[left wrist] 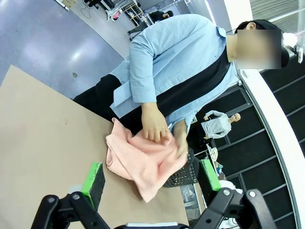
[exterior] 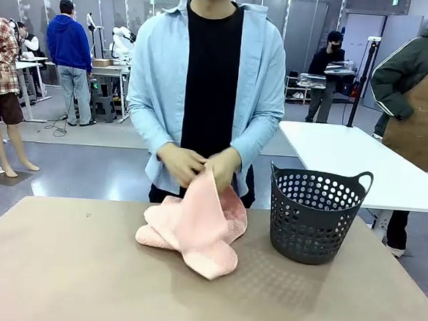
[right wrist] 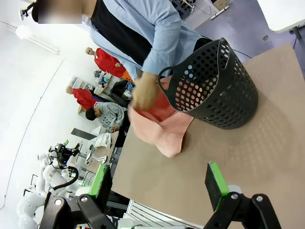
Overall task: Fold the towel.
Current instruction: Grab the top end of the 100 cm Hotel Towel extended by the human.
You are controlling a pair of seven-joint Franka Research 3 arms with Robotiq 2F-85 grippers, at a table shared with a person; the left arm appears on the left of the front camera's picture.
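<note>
The salmon-pink towel [exterior: 194, 229] lies bunched on the brown table [exterior: 59, 267], near the far edge. A person in a light blue shirt stands behind it and holds its upper part in both hands [exterior: 199, 165], lifting it slightly. In the left wrist view the towel [left wrist: 136, 162] is well ahead of my left gripper [left wrist: 151, 177], whose green pads are wide apart and hold nothing. My right gripper [right wrist: 158, 181] is also open and empty, and it is far short of the towel [right wrist: 162, 126].
A dark grey perforated basket [exterior: 317, 215] with two handles stands upright just right of the towel, also seen as the basket [right wrist: 219, 90] and basket [left wrist: 183, 174]. A white table [exterior: 361, 160] stands behind it. Other people stand far off.
</note>
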